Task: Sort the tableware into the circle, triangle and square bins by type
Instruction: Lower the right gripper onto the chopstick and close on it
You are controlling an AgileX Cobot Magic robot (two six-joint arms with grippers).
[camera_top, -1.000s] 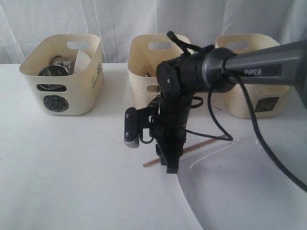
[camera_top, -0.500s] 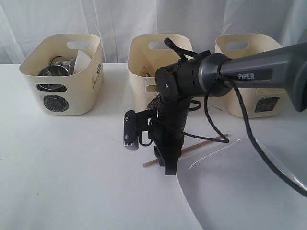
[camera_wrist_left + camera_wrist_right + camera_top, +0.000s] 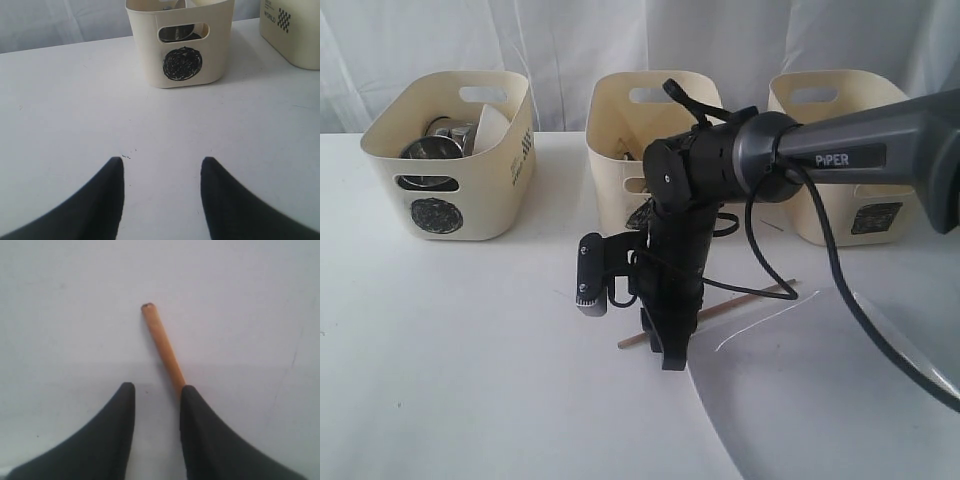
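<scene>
A large white plate [image 3: 800, 420] lies nearest. Just beyond its rim the right gripper [image 3: 157, 386] points down at the table [image 3: 470, 350], jaws slightly apart, one fingertip over a wooden chopstick [image 3: 161, 342] and not clamped on it. The left gripper [image 3: 161, 160] hangs empty, jaws spread, facing the circle bin [image 3: 145, 55] at the back.

Three cream tubs line the back of the table [image 3: 470, 330]: the circle bin [image 3: 485, 195] holding steelware [image 3: 428, 148] and a white bowl [image 3: 492, 126], the middle bin [image 3: 612, 150], the square bin [image 3: 820, 160]. A wooden chopstick [image 3: 745, 299] lies flat and aslant before the middle bin.
</scene>
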